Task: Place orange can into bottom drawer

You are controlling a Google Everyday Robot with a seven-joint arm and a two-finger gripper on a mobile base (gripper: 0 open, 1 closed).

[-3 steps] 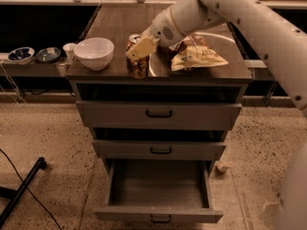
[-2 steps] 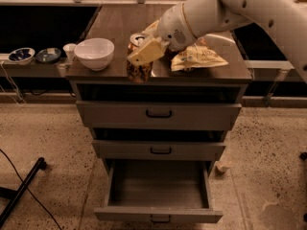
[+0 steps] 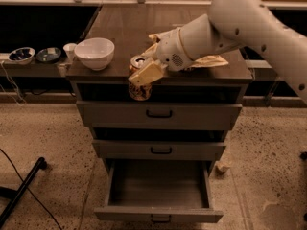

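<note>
My gripper [image 3: 142,76] is shut on the orange can [image 3: 139,89], which hangs upright in front of the cabinet's top edge, just off the countertop, over the top drawer's front. The can's silver top [image 3: 139,61] shows above the cream fingers [image 3: 147,72]. The bottom drawer [image 3: 158,213] is pulled open below, and its grey inside shows nothing in it. The white arm reaches in from the upper right.
A white bowl [image 3: 94,53] stands on the countertop's left side. A crumpled snack bag [image 3: 211,60] lies behind the arm. Two shallower drawers [image 3: 159,113] are shut. Small dishes [image 3: 21,54] sit on a side shelf at left. A black stand leg [image 3: 21,190] crosses the floor lower left.
The gripper has carried the can forward off the countertop and a little downward, so it now hangs in front of the cabinet. The arm has swung with it.
</note>
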